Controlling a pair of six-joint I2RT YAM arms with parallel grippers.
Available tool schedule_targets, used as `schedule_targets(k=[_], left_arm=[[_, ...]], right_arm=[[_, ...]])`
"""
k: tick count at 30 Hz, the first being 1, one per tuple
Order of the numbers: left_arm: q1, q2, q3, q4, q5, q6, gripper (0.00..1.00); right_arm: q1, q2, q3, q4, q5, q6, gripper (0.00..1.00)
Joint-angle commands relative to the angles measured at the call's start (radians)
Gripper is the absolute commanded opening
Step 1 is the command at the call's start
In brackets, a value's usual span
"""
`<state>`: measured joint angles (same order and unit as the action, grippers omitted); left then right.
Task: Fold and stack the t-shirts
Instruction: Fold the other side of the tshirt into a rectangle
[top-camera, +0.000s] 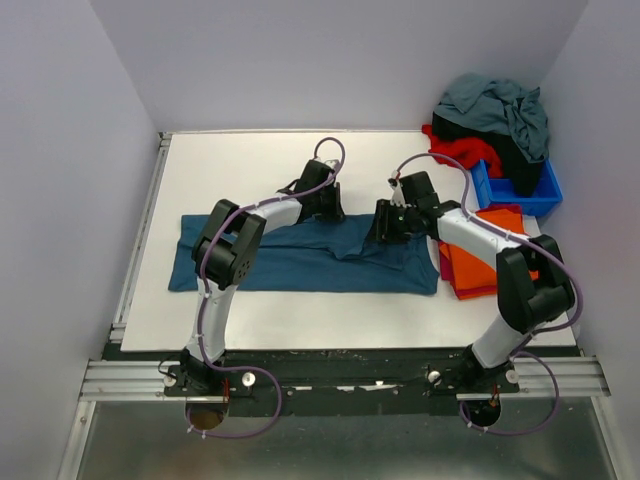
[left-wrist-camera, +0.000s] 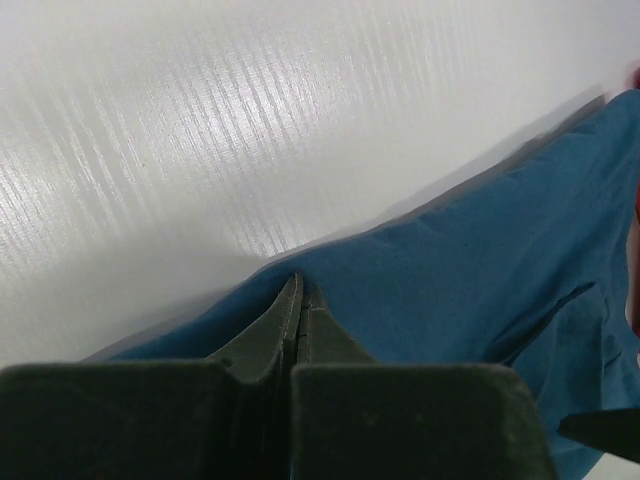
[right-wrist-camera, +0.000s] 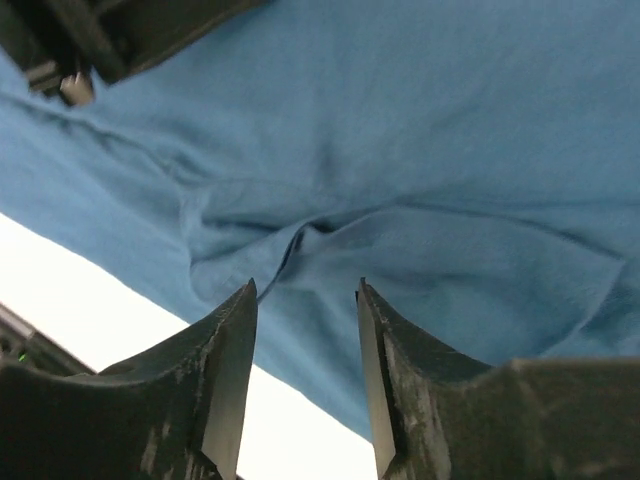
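Much open table (top-camera: 230, 170) lies beyond the teal t-shirt's (top-camera: 300, 265) far edge.

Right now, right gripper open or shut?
Open: the right gripper has its fingers apart, teal t-shirt visible between them, nothing pinched.

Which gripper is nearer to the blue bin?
Right. The right gripper hovers over the teal t-shirt, left of the blue bin; the left gripper is farther left, at the shirt's far edge.
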<state>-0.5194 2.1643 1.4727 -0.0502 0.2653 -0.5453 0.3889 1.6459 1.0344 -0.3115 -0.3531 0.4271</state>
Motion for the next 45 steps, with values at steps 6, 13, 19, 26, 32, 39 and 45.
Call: schedule_targets(k=[6,13,19,26,32,39,45], left_arm=[[-0.013,-0.115,-0.008,-0.04,-0.057,0.034,0.0],[-0.04,-0.129,0.029,-0.051,-0.037,0.013,0.11],[-0.102,-0.034,0.124,-0.112,0.046,-0.001,0.01],[-0.111,0.074,0.227,-0.197,0.1,-0.001,0.0],[-0.111,0.121,0.291,-0.26,0.043,0.025,0.0],[-0.11,0.178,0.351,-0.286,0.038,0.038,0.0],[-0.11,0.198,0.382,-0.296,0.043,0.045,0.0]], right_arm=[[-0.004,0.123,0.162,-0.064,0.23,-0.039,0.56],[-0.004,0.201,0.204,-0.068,0.194,-0.027,0.55],[-0.004,0.186,0.165,-0.018,0.138,-0.013,0.51],[-0.004,0.193,0.136,0.0,0.085,-0.005,0.49],[-0.004,0.167,0.072,0.037,0.019,0.004,0.44],[-0.002,0.068,-0.036,0.064,-0.088,0.012,0.36],[0.004,-0.151,-0.272,0.086,-0.184,0.036,0.36]])
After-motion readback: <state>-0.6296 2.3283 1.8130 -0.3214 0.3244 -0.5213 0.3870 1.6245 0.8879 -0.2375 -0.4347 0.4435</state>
